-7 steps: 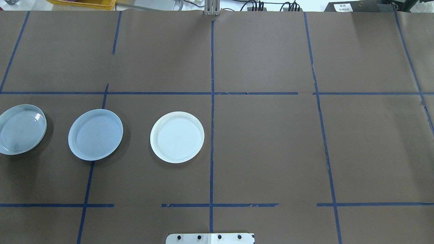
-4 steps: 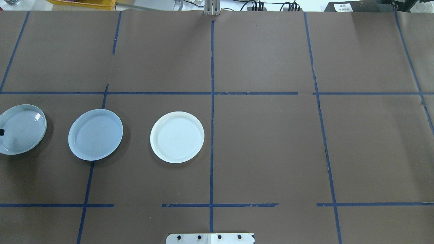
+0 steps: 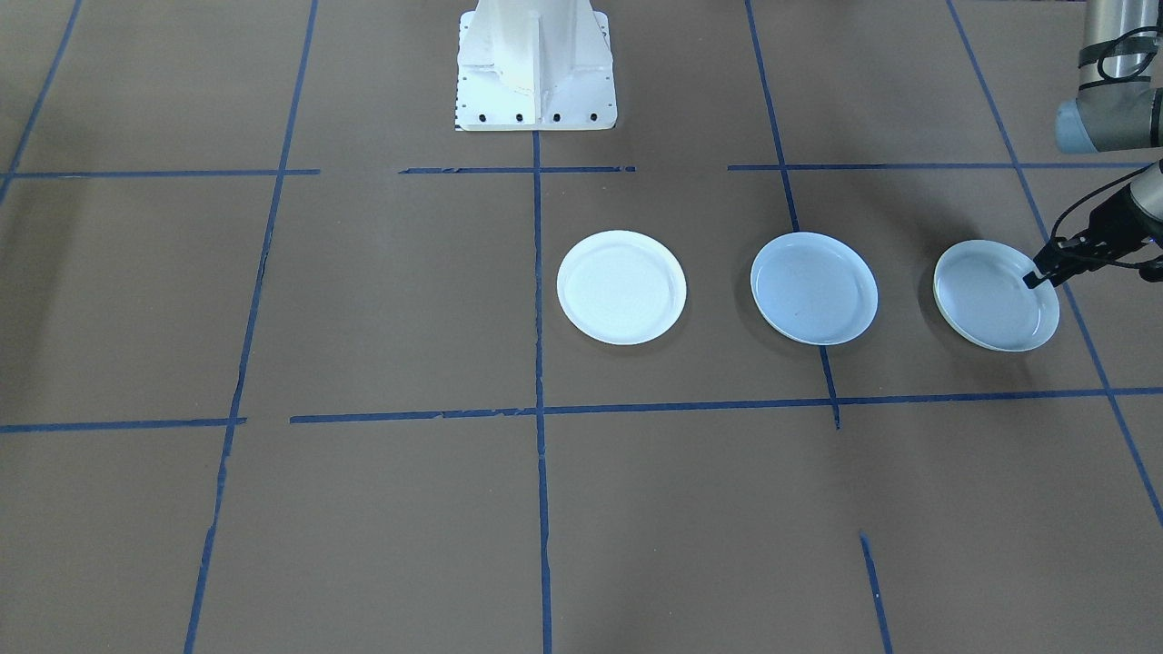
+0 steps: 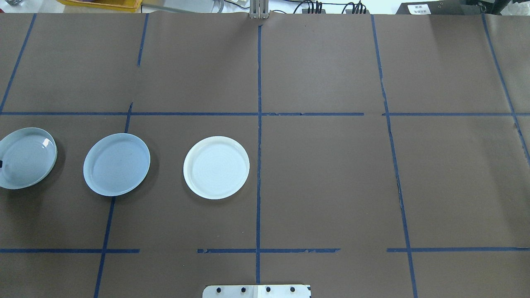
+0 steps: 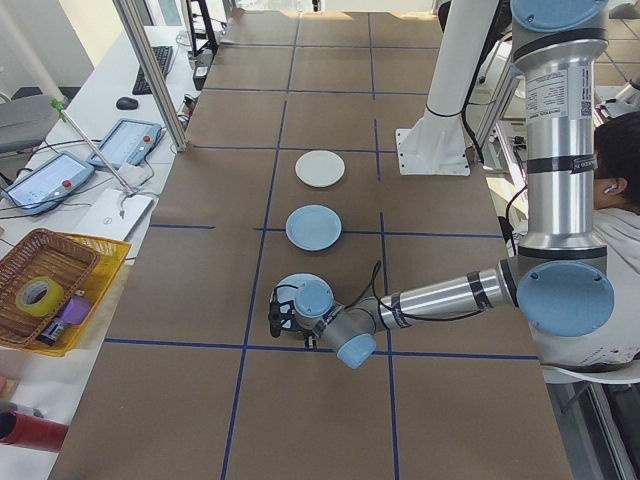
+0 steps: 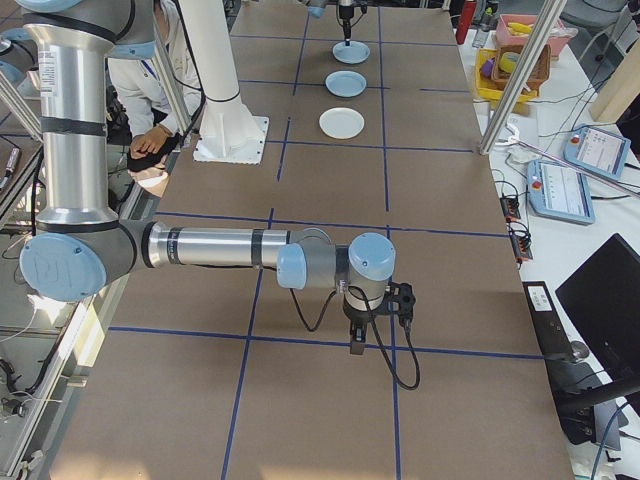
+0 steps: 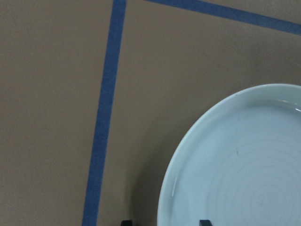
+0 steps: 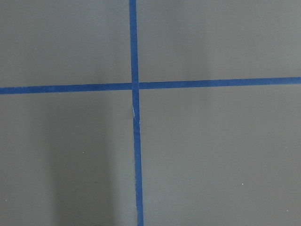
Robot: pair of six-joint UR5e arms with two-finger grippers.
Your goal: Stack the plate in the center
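Three plates lie in a row on the brown table. The center plate (image 4: pixel 116 164) (image 3: pixel 814 288) is pale blue-grey. A white plate (image 4: pixel 216 167) (image 3: pixel 621 287) lies beside it, toward the table's middle line. On its other side lies a bluish plate with a cream edge (image 4: pixel 27 159) (image 3: pixel 990 300) (image 7: pixel 244 169). My left gripper (image 3: pixel 1036 277) (image 7: pixel 164 222) is open at that plate's outer rim, one fingertip on each side of the rim. My right gripper (image 6: pixel 357 345) hangs over bare table far from the plates, and I cannot tell whether it is open or shut.
Blue tape lines (image 4: pixel 259 124) divide the brown table into squares. The robot's white base (image 3: pixel 536 91) stands at the table's near edge. A person (image 6: pixel 150 150) sits beside the base. A yellow tray with a basket (image 5: pixel 60 290) and tablets (image 5: pixel 125 143) lie off the far side.
A dark fingertip of my left gripper came in at the overhead view's left edge over the cream-edged plate, then slid slightly lower and further out. The plates have not moved.
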